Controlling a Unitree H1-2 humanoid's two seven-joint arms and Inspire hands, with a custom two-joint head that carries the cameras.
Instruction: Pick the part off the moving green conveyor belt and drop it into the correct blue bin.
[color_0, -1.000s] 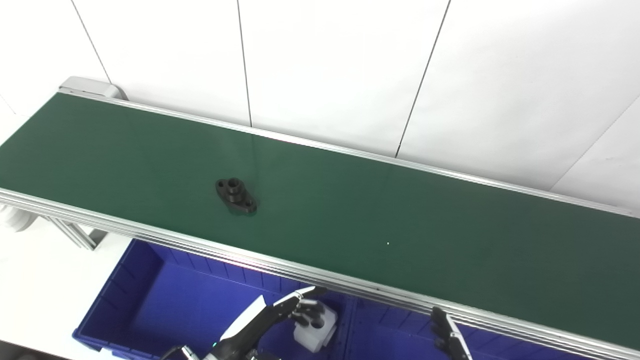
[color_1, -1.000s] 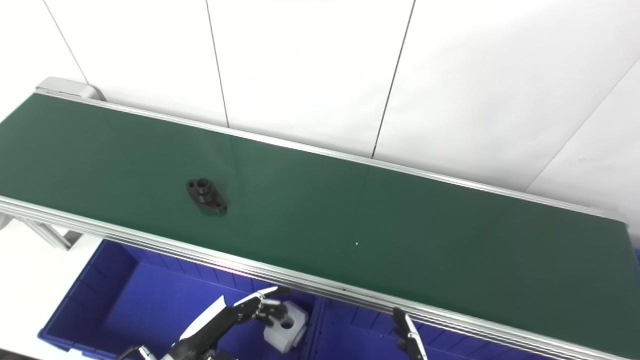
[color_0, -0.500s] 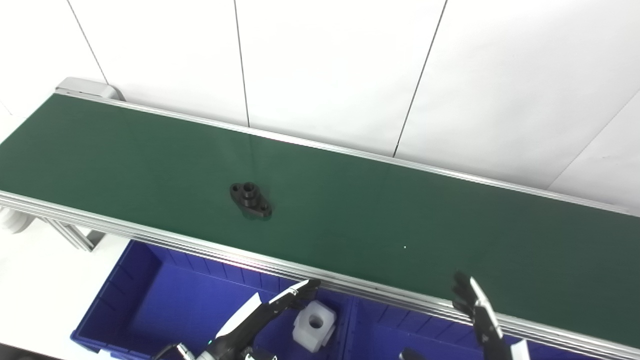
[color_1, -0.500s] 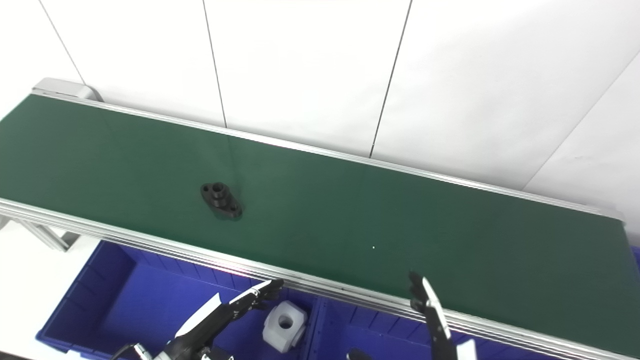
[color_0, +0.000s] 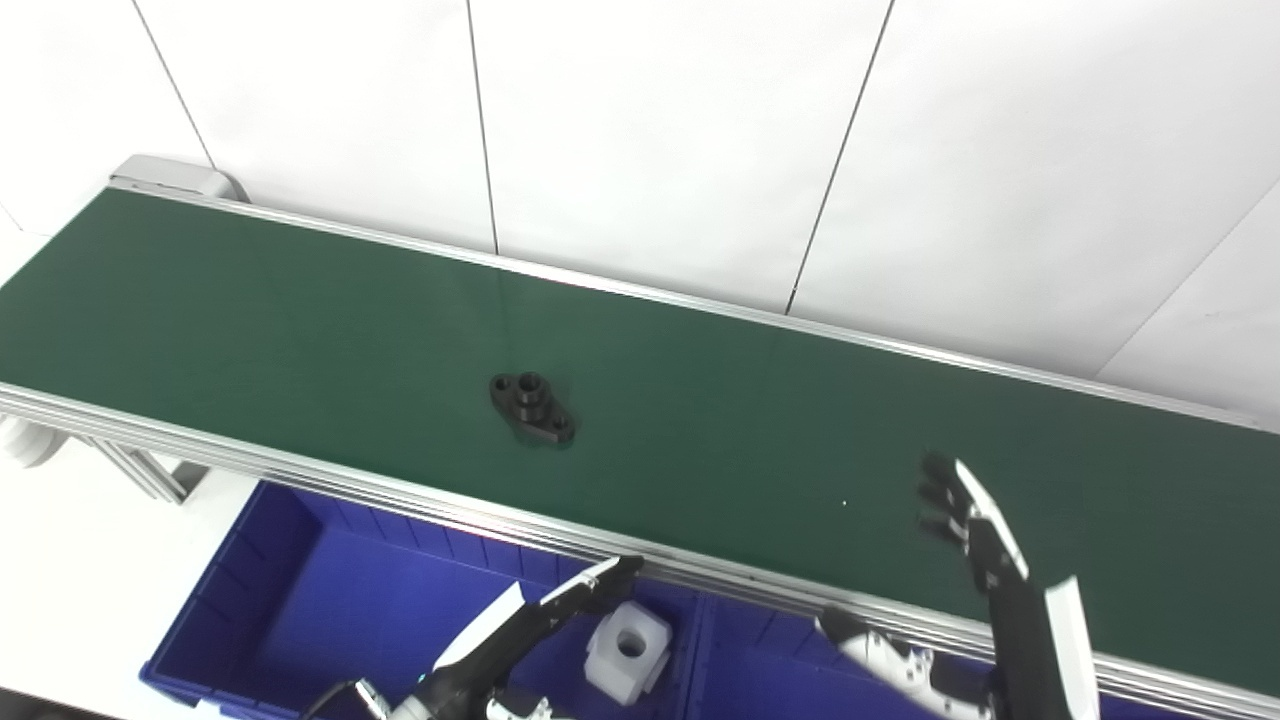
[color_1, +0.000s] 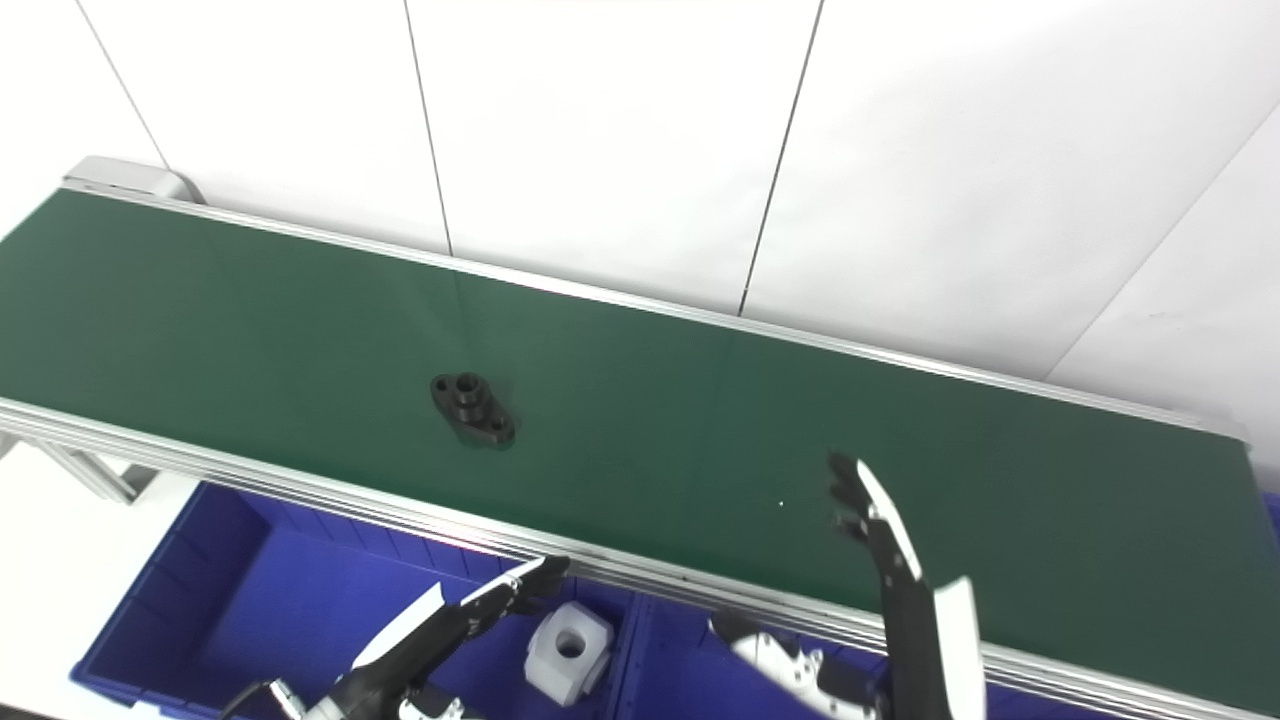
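Observation:
A black flanged part (color_0: 532, 408) with a raised hub lies on the green conveyor belt (color_0: 300, 320), left of the middle. My right hand (color_0: 975, 540) is raised over the belt's near right stretch, open, fingers straight, well to the right of the part (color_1: 473, 409). My left hand (color_0: 540, 625) hovers low over the left blue bin (color_0: 270, 590), open and holding nothing. A white block (color_0: 628, 652) with a round hole rests in that bin beside the left hand's fingertips.
A second blue bin (color_0: 770, 675) adjoins the first on the right, below the belt's aluminium front rail (color_0: 400, 495). White wall panels stand behind the belt. The belt's end housing (color_0: 175, 175) is at the far left.
The black part has ridden rightward along the belt. My right hand rose from below the front rail to over the belt. My left hand moved clear of the white block, still in the bin.

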